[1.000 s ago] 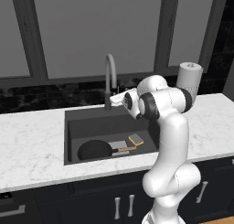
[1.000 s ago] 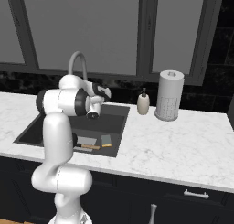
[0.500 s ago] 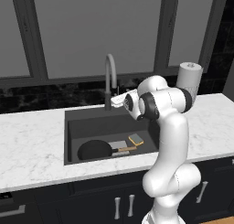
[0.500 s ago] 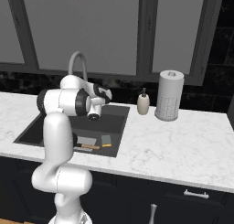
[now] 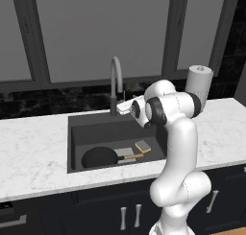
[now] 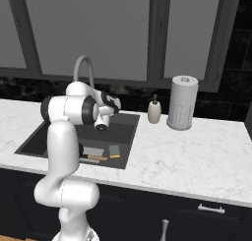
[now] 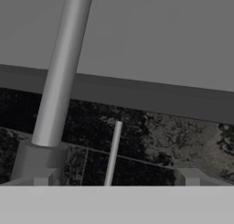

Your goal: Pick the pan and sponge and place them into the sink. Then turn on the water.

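The black pan (image 5: 98, 157) lies at the bottom of the dark sink (image 5: 72, 128), its wooden handle (image 6: 97, 158) pointing right. Beside the handle rests the yellow sponge (image 5: 142, 146), also inside the basin. My gripper (image 5: 121, 106) hovers above the sink's back edge, right at the base of the arched faucet (image 5: 115, 78). In the hand view the gripper (image 7: 114, 178) is open, with the thin side lever (image 7: 113, 152) standing upright between its fingertips (image 7: 43, 177) and the faucet's pipe (image 7: 61, 72) to the left. No water runs from the spout.
A pale drain plate (image 5: 124, 151) lies by the pan. On the counter to the right of the sink stand a soap bottle (image 6: 154, 111) and a paper towel roll (image 6: 182, 103). A dark backsplash and windows close off the back.
The hand has edged slightly to the right. Pan and sponge lie as before.
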